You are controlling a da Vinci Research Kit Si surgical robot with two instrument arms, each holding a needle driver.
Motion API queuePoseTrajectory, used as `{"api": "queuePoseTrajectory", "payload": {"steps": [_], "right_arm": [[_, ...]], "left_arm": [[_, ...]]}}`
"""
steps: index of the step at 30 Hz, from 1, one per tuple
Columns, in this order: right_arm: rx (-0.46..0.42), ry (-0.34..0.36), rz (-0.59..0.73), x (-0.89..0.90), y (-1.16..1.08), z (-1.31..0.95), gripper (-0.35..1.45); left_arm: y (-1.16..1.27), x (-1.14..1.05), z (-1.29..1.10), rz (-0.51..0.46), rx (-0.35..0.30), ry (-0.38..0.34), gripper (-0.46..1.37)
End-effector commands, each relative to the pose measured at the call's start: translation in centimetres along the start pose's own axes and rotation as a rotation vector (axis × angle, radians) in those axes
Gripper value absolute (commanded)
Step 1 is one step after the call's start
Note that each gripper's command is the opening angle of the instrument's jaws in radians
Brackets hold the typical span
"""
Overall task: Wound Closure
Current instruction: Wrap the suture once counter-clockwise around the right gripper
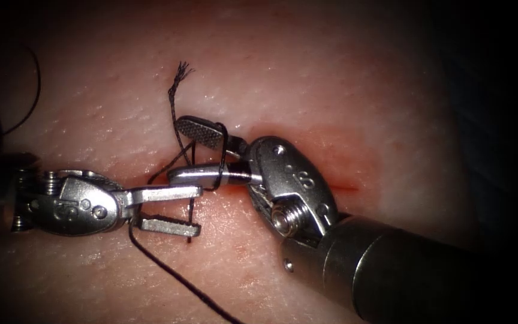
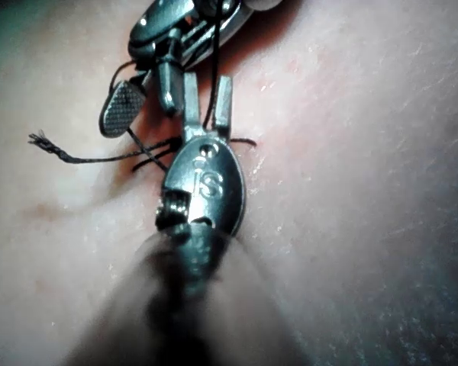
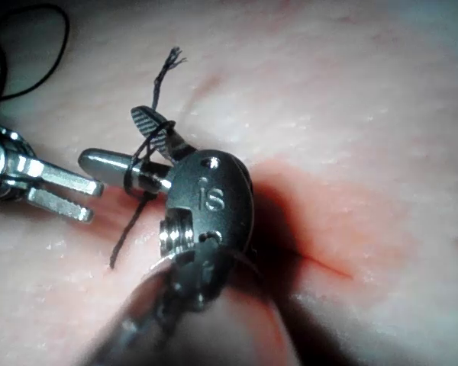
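— How far along?

— Midway, judged from the lie of things. Thread (image 1: 169, 276) already passed through the tissue (image 1: 331, 90) left of the cut (image 1: 343, 187), frayed end (image 1: 182, 71) sticking up. Knot not yet tied.

— Tools?

— Right tool (image 1: 176, 150): jaws spread wide, thread looped round both, clamped on nothing. Left tool (image 1: 199, 210): jaws parted too, a strand running between them, gripped nothing.

— In the way?

— Red fluid (image 1: 325, 150) smeared along the cut. Slack thread (image 1: 31, 90) lay far left, well apart. Both tools crowded close over the loop; likely easy to snag.

endoscope above-front, wrist views close, sharing cut (image 1: 343, 187)
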State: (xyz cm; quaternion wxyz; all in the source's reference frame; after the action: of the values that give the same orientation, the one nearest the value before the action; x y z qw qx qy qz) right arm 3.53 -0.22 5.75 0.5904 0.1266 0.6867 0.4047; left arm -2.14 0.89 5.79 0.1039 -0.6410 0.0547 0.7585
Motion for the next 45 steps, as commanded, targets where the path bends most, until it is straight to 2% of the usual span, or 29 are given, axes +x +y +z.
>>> {"api": "queuePoseTrajectory", "payload": {"steps": [1, 6, 7, 9, 11, 14, 22, 30, 32, 33, 35, 36, 37, 39, 41, 45], "right_arm": [[-0.001, -0.004, 0.001, 0.01, 0.0, 0.0, 0.84], [-0.004, -0.004, 0.0, 0.01, 0.03, 0.0, 0.84], [-0.004, -0.004, 0.0, 0.01, 0.04, -0.01, 0.84], [-0.005, -0.007, 0.0, 0.01, 0.05, -0.01, 0.84], [-0.005, -0.007, 0.0, 0.01, 0.05, -0.01, 0.84], [-0.003, -0.007, -0.001, 0.01, 0.05, 0.0, 0.84], [-0.058, -0.013, -0.004, 0.0, -0.02, -0.01, 0.81], [-0.133, -0.026, -0.014, 0.04, -0.14, -0.03, 0.81], [-0.137, -0.029, -0.014, 0.05, -0.14, -0.03, 0.81], [-0.137, -0.029, -0.013, 0.06, -0.13, -0.04, 0.81], [-0.136, -0.029, -0.013, 0.06, -0.12, -0.05, 0.81], [-0.136, -0.029, -0.013, 0.06, -0.11, -0.06, 0.81], [-0.136, -0.029, -0.013, 0.06, -0.11, -0.07, 0.81], [-0.137, -0.029, -0.013, 0.07, -0.1, -0.07, 0.81], [-0.137, -0.029, -0.013, 0.07, -0.08, -0.07, 0.81], [-0.138, -0.029, -0.013, 0.07, -0.06, -0.09, 0.81]], "left_arm": [[0.03, 0.04, -0.01, -0.007, -0.003, 0.0, -0.17], [0.16, 0.16, -0.11, 0.038, 0.002, -0.006, -0.27], [0.19, 0.19, -0.15, 0.049, 0.001, -0.005, -0.35], [0.23, 0.22, -0.22, 0.049, 0.001, -0.003, -0.35], [0.25, 0.23, -0.27, 0.059, -0.053, 0.017, -0.35], [0.26, 0.23, -0.29, 0.073, -0.075, 0.022, -0.35], [0.31, 0.25, -0.13, 0.153, -0.063, -0.016, -0.35], [0.33, 0.36, 0.02, 0.154, -0.074, -0.02, -0.35], [0.32, 0.36, 0.01, 0.147, -0.051, -0.038, 0.04], [0.31, 0.35, -0.02, 0.105, -0.016, -0.065, 0.56], [0.31, 0.35, -0.06, 0.069, 0.008, -0.082, 0.68], [0.31, 0.34, -0.1, 0.051, 0.018, -0.094, 0.94], [0.31, 0.34, -0.13, 0.039, 0.027, -0.099, 1.01], [0.31, 0.34, -0.18, 0.032, 0.04, -0.109, 1.04], [0.31, 0.33, -0.26, 0.031, 0.056, -0.122, 1.01], [0.3, 0.32, -0.38, 0.029, 0.077, -0.139, 0.8]]}}
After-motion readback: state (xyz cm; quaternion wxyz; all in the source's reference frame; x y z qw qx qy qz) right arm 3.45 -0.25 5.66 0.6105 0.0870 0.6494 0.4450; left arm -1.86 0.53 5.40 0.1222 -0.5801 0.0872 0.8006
